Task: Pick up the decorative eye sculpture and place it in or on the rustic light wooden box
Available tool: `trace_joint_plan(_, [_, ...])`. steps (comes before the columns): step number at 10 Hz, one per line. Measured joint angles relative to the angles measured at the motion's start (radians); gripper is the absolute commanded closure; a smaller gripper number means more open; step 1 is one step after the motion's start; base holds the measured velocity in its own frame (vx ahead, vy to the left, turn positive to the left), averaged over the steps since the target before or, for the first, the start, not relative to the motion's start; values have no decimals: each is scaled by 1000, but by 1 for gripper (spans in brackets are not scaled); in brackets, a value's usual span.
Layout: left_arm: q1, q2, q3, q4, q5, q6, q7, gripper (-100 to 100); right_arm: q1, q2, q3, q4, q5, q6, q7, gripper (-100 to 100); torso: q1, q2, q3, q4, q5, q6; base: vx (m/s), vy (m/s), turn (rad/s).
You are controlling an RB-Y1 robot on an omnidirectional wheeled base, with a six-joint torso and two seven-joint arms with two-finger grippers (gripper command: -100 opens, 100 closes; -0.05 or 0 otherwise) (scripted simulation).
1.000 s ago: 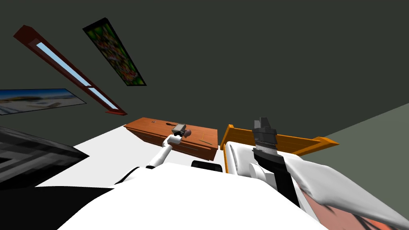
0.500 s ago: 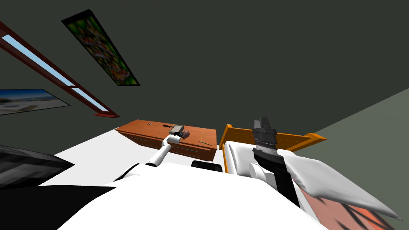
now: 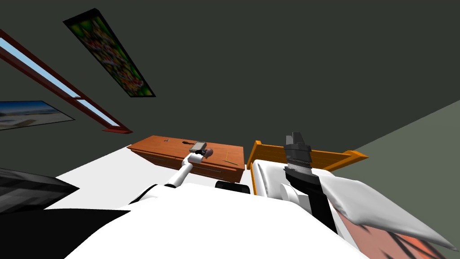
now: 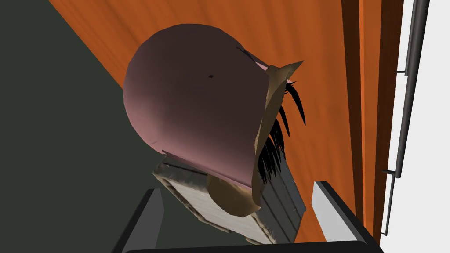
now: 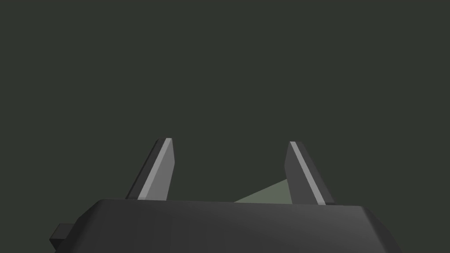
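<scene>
One mauve, dome-shaped eye sculpture with a tan rim and black lashes sits beside one pale, weathered slatted box, about midway along the orange-brown wooden dresser. The left gripper's two fingers stand spread either side, gripping nothing. The right gripper's two fingers gape too, holding nothing.

Mauve domed eye sculpture, tan rim, black lashes; pale weathered plank box.
The sculpture's tan base overlaps the box. Left gripper fingers spread, flanking both. Orange-brown wooden cabinet top beneath; grey bar handles on its front; dark grey-green wall beside.
</scene>
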Motion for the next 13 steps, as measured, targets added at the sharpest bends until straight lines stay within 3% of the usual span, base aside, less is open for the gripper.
trace_joint_plan(1, [0,0,0,2,-1,-5,1,100,0,0,0,0,0,0,0,0,-1,2,1,0,0,0,0,0,0])
trace_joint_plan(5, [1,-1,-1,3,-1,-4,0,100,0,0,0,0,0,0,0,0,-2,4,3,2,-1,0,1,0,-3])
trace_joint_plan(6, [1,-1,-1,3,-1,-4,0,0,0,0,0,0,0,0,0,0,-3,5,3,2,-1,0,0,0,0])
trace_joint_plan(7, [1,-1,-1,3,-1,-4,0,100,0,0,0,0,0,0,0,0,-2,5,3,2,-1,0,-41,-28,25])
trace_joint_plan(9, [4,4,-1,-34,6,25,-3,100,0,0,0,0,0,0,0,0,-5,10,6,3,-2,-1,-54,-21,12])
trace_joint_plan(10, [5,4,-1,-36,7,30,-3,0,0,0,0,0,0,0,0,0,-4,9,6,4,-3,-1,-6,-3,1])
trace_joint_plan(11, [5,4,-1,-35,7,30,-3,100,0,0,0,0,0,0,0,0,-4,8,5,4,-3,-1,-65,41,2])
trace_joint_plan(13, [-1,33,-10,-43,25,61,-3,100,0,0,0,0,0,0,0,0,1,14,9,5,-3,-3,-119,66,10])
